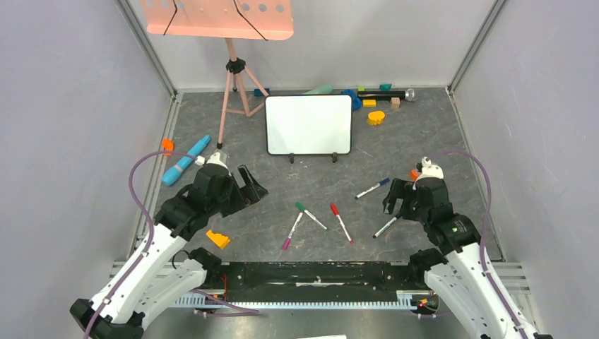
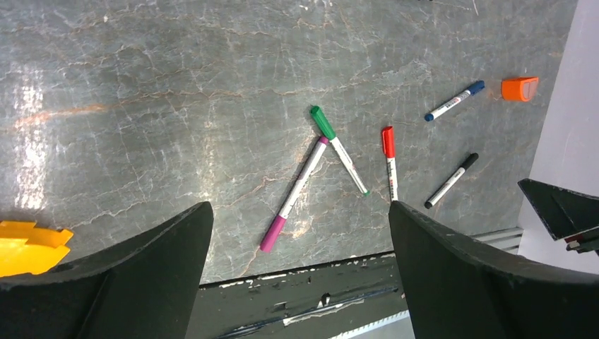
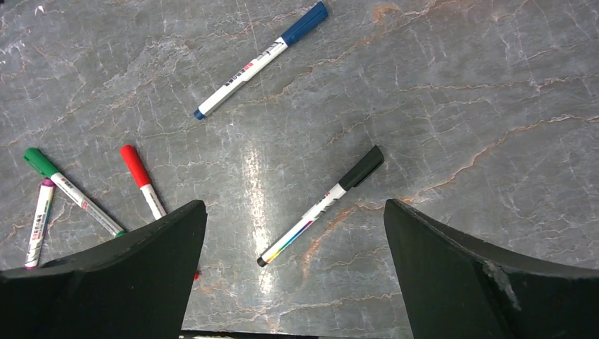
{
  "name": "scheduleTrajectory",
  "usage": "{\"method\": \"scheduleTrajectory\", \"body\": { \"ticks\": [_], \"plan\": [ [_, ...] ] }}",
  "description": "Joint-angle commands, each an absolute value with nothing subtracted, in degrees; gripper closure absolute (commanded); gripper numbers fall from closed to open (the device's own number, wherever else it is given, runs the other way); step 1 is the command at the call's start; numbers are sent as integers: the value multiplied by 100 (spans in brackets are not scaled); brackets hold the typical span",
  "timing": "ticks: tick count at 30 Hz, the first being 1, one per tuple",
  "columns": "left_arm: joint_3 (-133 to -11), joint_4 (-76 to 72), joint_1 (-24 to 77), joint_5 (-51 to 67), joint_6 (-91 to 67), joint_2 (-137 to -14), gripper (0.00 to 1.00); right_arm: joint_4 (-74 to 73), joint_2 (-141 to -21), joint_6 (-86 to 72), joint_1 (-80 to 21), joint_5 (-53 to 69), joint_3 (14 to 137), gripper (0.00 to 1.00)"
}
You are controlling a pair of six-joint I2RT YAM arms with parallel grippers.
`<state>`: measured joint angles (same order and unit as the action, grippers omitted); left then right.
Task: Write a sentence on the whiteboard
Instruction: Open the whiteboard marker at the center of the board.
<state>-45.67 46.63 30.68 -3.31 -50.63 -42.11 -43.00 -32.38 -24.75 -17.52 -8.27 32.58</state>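
While both arms hover w/ nothing held, most of the risk sits in the pick. L gripper (image 1: 251, 185), fingers spread wide, hangs at 9 o'clock of the marker cluster. Purple marker (image 1: 292, 232) and green marker (image 1: 311, 216) meet, or nearly meet, at one end in a V, so closing on one prob. drags the other. Board (image 1: 309, 124) stands at 12 o'clock, well apart from the markers, propped on two small feet, face blank. It looks light, so pen pressure may tip or slide it unless the other arm braces it. Red marker (image 1: 342, 222) lies near green at 3 o'clock; wide fingers coming down could nudge it. Caps appear on: a capped tip writes nothing, and uncapping likely needs both grippers. Blue marker (image 1: 372, 188) lies apart at 11 o'clock of R gripper (image 1: 399, 200). Black marker (image 1: 386, 227) shows between that gripper's fingers, which are also spread and empty; its round barrel could roll out of a pinch.
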Motion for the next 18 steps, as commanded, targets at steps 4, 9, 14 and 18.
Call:
{"method": "scheduleTrajectory", "body": {
  "ticks": [4,9,14,18],
  "plan": [
    [-4225,3831,3066,603,-4147,-3999,0,-4544,-3276,-2053,-1773,-1031,3664,2],
    [-3933,3239,3067,1522,-3682,-3754,0,-4320,-3436,-1940,-1775,-875,3653,2],
    [-3779,3121,3068,1435,-3182,-3492,0,-4120,-3893,-1728,-1775,-393,3652,9],
    [-3775,2957,3067,1490,-2877,-3555,0,-3868,-4289,-1470,-1855,352,3606,11]
  ]
}}
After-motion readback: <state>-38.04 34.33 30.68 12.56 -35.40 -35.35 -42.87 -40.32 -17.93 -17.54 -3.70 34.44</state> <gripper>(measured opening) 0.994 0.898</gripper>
